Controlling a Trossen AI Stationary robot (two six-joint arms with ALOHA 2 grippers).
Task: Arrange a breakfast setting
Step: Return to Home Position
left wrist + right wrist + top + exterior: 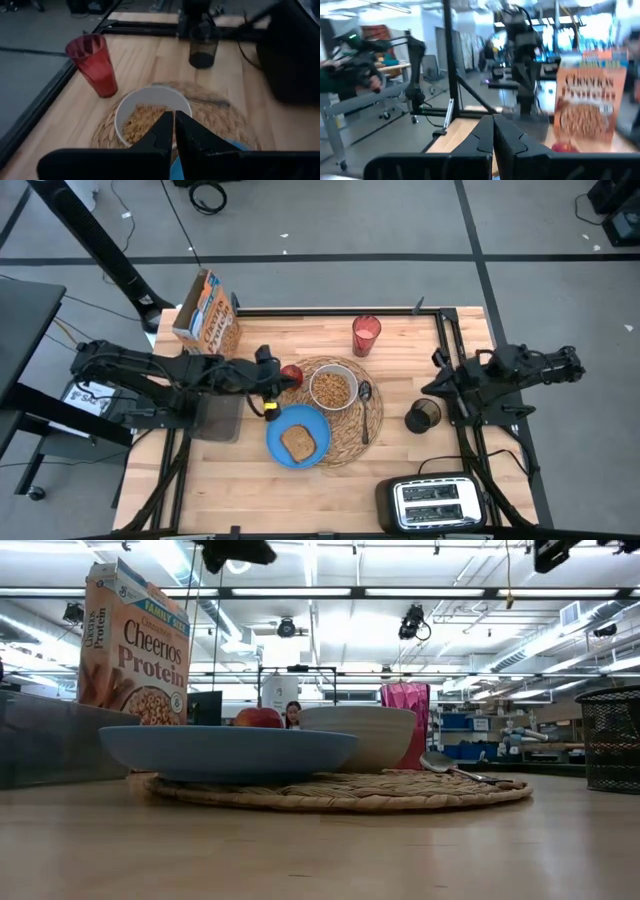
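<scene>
A round straw placemat lies mid-table. On it rest a white bowl of cereal, a blue plate with a toast slice, and a spoon. The red apple sits at the mat's far left edge. The red cup stands behind the mat, and the orange Cheerios box is at the far left. My left gripper hovers shut and empty by the apple, with its fingertips high above it. My right gripper is drawn back at the right edge, shut and empty.
A black mesh cup stands right of the mat, near my right gripper. The black-and-silver toaster sits at the near right corner. Bare wood shows at the near left and the far middle of the table.
</scene>
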